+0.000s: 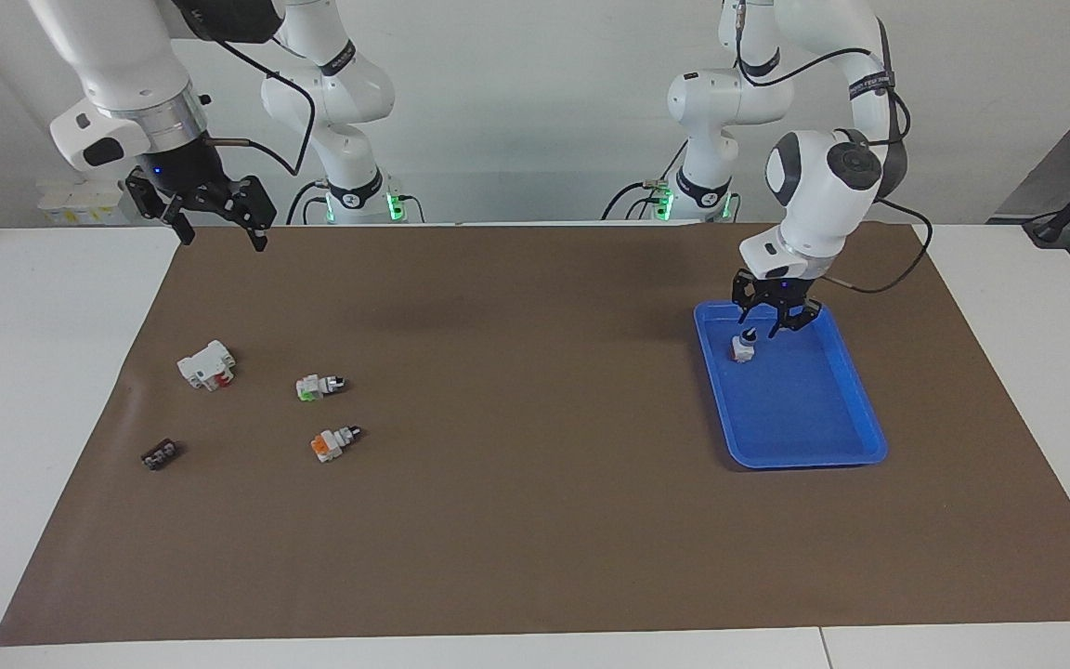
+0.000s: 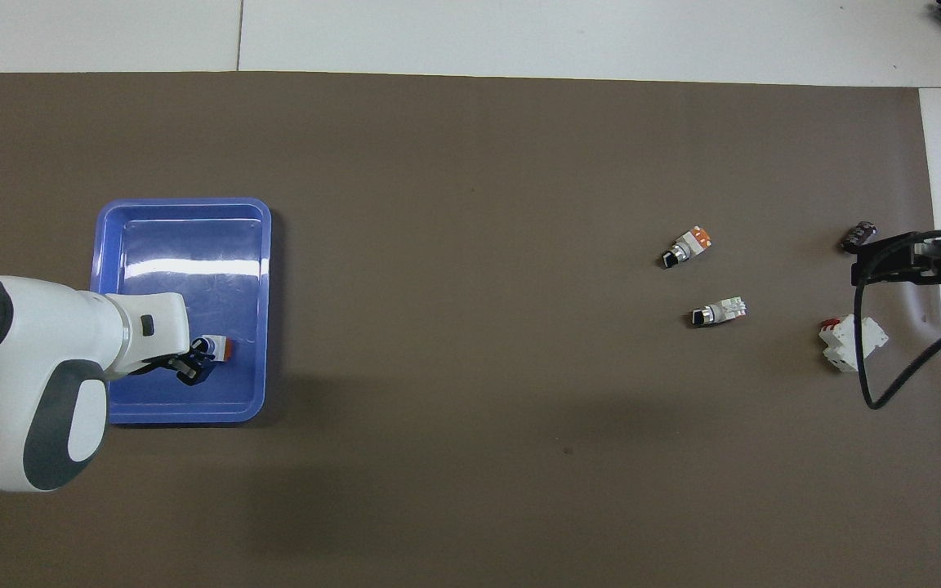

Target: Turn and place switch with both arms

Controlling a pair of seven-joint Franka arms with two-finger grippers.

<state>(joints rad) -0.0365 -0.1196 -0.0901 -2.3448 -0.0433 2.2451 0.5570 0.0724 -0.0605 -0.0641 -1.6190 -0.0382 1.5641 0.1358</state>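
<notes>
The switch [image 1: 740,350], with a white body, an orange-red end and a black knob, rests in the blue tray [image 1: 814,437] at the end nearer the robots. It also shows in the overhead view [image 2: 219,349] in the tray [image 2: 185,220]. My left gripper [image 1: 770,327] hangs low over the tray right beside the switch, its fingers apart and the knob next to one fingertip; it also shows in the overhead view [image 2: 190,369]. My right gripper [image 1: 219,228] is open and empty, raised over the middle of the mat's edge at the right arm's end, where the arm waits.
On the brown mat at the right arm's end lie a green-ended switch [image 1: 319,386], a paler orange switch [image 1: 332,443], a white block with red parts [image 1: 207,364] and a small dark part [image 1: 161,454].
</notes>
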